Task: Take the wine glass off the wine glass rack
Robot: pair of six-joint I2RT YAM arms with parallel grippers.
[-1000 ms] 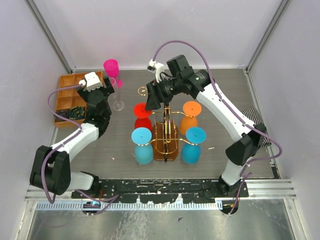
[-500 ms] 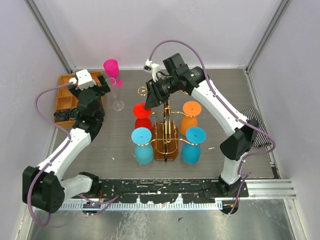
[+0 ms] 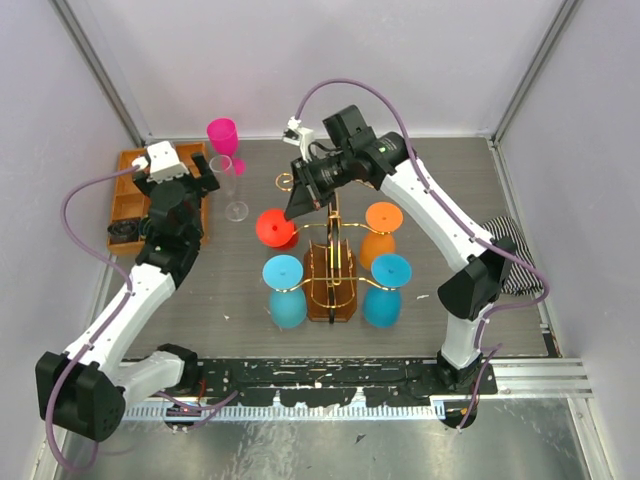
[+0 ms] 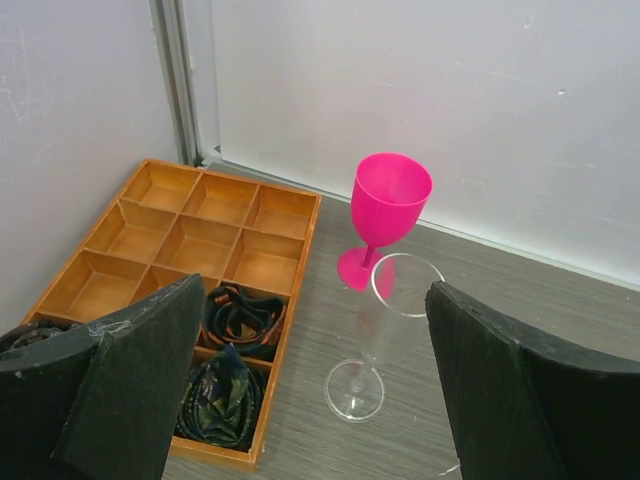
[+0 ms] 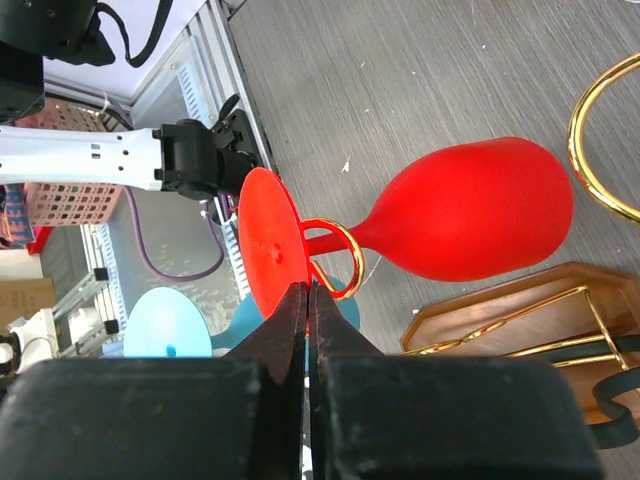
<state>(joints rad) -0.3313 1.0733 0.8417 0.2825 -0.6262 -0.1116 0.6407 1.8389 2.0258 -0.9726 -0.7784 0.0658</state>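
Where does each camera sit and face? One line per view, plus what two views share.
Top external: above, behind the bases, looking down on the gold wire rack with wooden base; both arms show.
Left wrist: on the left arm, facing the orange wooden compartment tray and pink plastic goblet; open left gripper frames them.
Right wrist: on the right arm, facing the red plastic wine glass; shut right gripper pinches its foot.
Shared: top and right wrist both show that glass.

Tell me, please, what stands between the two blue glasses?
The rack stands between them, with its wooden base and gold wires, as the top view shows.
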